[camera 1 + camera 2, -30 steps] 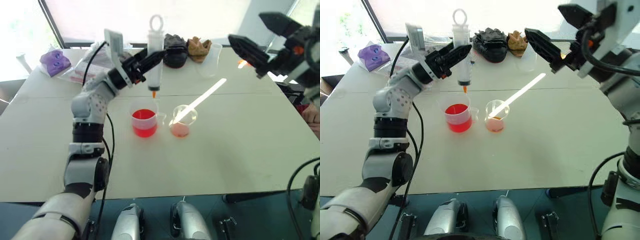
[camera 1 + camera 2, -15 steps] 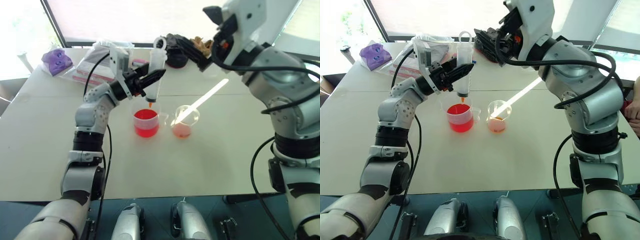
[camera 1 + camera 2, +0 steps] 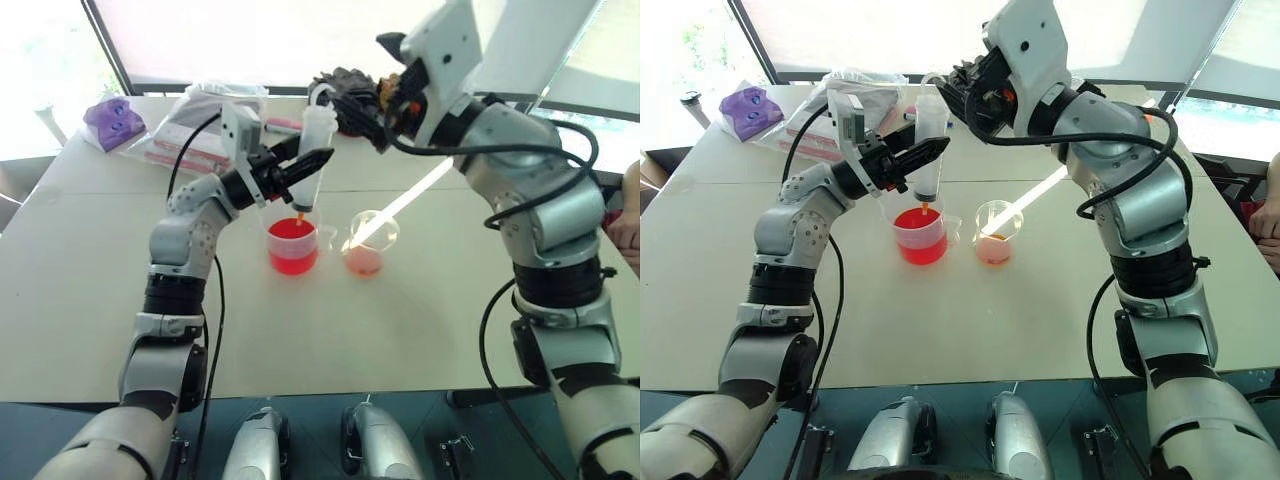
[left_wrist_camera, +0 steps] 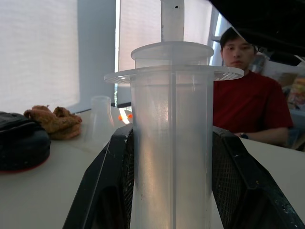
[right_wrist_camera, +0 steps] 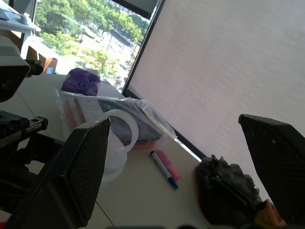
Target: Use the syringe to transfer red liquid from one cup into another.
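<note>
Item 1, my left gripper [image 3: 912, 160]: clamped on the barrel of the syringe [image 3: 929, 150], holding it upright with the orange tip just above, perhaps at, the red liquid [image 3: 919, 221] in the handled beaker [image 3: 921, 232].

Item 2, syringe: rigid clear plastic, light, smooth and likely slippery where wet. I judge the barrel grip sound; the plunger ring [image 5: 125, 131] at the top is the place for the other gripper to take hold and pull.

Item 3, small cup [image 3: 994, 234]: just beside the beaker, holding a little pale pink-orange liquid.

Item 4, my right gripper [image 3: 366, 122]: fingers spread wide and holding nothing, just beside the plunger ring.

Changes since a second ago: the right arm has swung in from the far right of the table to the syringe top, and the syringe tip has dropped from well above the beaker into its mouth.
</note>
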`<control>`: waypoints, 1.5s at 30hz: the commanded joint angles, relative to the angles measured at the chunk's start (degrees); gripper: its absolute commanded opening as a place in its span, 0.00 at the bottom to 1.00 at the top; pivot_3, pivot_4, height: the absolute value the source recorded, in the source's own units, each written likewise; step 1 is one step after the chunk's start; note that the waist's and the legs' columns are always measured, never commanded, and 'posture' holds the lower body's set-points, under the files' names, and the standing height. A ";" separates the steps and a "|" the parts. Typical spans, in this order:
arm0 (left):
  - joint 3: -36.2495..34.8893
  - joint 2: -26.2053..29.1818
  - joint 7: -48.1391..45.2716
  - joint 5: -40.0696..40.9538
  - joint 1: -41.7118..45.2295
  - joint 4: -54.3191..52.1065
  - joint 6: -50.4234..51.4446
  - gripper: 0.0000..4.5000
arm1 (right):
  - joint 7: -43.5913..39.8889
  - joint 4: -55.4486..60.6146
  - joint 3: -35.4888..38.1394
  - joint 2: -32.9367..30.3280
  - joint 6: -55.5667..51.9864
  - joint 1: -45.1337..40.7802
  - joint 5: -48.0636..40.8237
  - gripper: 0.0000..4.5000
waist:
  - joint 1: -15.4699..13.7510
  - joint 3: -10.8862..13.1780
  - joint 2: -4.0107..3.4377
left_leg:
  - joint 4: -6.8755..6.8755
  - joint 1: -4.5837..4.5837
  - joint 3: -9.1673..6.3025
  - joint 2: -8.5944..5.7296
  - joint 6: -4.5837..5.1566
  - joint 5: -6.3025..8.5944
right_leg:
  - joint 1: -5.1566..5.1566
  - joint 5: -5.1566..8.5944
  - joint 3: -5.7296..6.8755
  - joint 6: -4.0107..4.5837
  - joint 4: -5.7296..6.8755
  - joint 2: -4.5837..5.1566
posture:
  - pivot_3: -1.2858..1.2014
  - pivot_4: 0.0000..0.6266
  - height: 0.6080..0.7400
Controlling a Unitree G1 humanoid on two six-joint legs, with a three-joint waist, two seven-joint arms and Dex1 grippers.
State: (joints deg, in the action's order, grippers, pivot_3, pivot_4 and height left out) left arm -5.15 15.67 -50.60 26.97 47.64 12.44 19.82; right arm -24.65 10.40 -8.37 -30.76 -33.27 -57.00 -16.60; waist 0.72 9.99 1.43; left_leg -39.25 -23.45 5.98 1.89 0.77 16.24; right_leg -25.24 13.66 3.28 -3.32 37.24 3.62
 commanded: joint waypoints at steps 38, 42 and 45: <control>3.18 -0.13 -1.66 -3.29 -5.09 3.27 -8.20 0.36 | -10.95 -2.65 -5.52 6.17 11.82 -0.99 17.84 0.01 | 0.04 0.00 -0.01 | 0.01 0.01 0.00 0.01 0.00 0.00 | 0.00 0.00 0.01 0.00 0.00 0.00 | 0.52 0.24 1.00; 3.23 0.52 -1.62 -3.05 -6.35 2.38 -7.64 0.36 | -11.77 -1.21 -5.52 6.01 11.11 -0.53 17.80 0.01 | 0.05 0.01 -0.01 | 0.01 0.01 0.00 0.01 0.00 0.00 | 0.00 0.00 0.01 0.00 -0.01 0.01 | 0.52 0.24 1.00; 3.54 0.97 -1.69 -3.20 -7.62 1.13 -7.14 0.36 | -12.77 0.07 -5.53 5.75 10.23 0.00 17.60 0.01 | 0.04 0.01 -0.01 | 0.01 0.01 0.00 0.01 0.00 0.00 | 0.00 0.00 0.01 0.00 -0.01 0.01 | 0.52 0.24 1.00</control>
State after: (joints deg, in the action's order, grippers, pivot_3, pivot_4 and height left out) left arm -2.54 16.00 -52.27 24.42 40.81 14.59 11.97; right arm -36.99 5.06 -15.32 -25.32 -23.97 -55.39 1.62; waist 0.77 9.99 1.42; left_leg -39.24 -23.44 5.98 1.90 0.77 16.24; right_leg -25.25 13.66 3.29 -3.32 37.24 3.63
